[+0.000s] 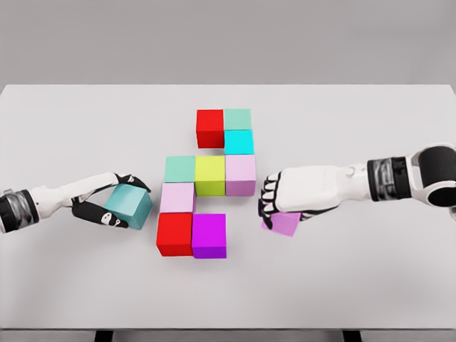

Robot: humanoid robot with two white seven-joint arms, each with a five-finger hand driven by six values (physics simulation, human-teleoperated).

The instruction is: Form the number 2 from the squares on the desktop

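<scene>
Right hand (285, 203), reaching in from the right edge of the frame, is curled down over a small lilac cube (284, 223), fingers clamped on it just right of the block pattern at centre. My left hand (107, 203), at the left edge, is closed around a teal cube (130, 206), fingers above and thumb below, the cube tilted and apparently lifted off the white tabletop (64, 285).

Between them the figure stands partly built: a red cube (209, 128) with a mint cube (238, 119) and a cyan cube (239, 142) at the top, a middle row of green (180, 169), yellow-green (210, 175) and lilac (241, 174) cubes, a pale pink cube (177, 197) below left, then red (174, 234) and magenta (209, 235) cubes along the bottom.

I judge the bottom row of the 2 is 1 cube short on its right. The next move calls for sliding my lilac cube leftward until it sits flush against the magenta one, without nudging the row above.
</scene>
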